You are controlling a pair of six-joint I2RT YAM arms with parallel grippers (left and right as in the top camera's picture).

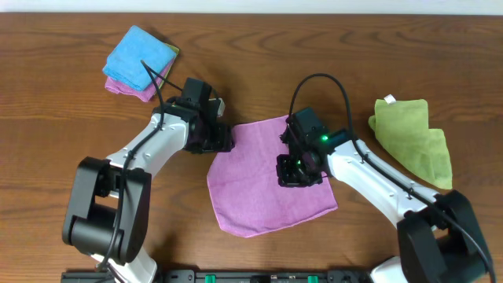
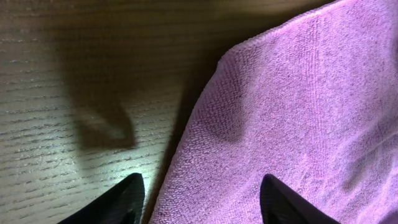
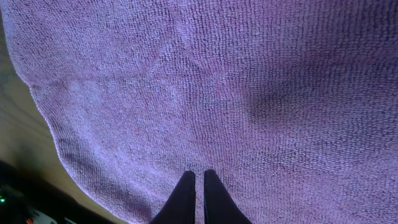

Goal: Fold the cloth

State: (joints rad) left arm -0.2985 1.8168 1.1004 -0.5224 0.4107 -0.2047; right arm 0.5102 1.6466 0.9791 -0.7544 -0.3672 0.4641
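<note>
A purple cloth [image 1: 259,192] lies spread flat on the wooden table, between the two arms. My left gripper [image 1: 222,141] is open at the cloth's upper left edge. In the left wrist view its fingers [image 2: 202,186] straddle that edge, one over bare wood and one over the cloth [image 2: 298,93]. My right gripper [image 1: 295,174] is over the right middle of the cloth. In the right wrist view its fingers [image 3: 199,175] are shut, with the tips down against the flat cloth [image 3: 217,74]. No fold of cloth shows between them.
A stack of folded blue, pink and yellow cloths [image 1: 141,61] sits at the back left. A crumpled green cloth [image 1: 413,141] lies at the right. A black rail [image 1: 259,275] runs along the table's front edge.
</note>
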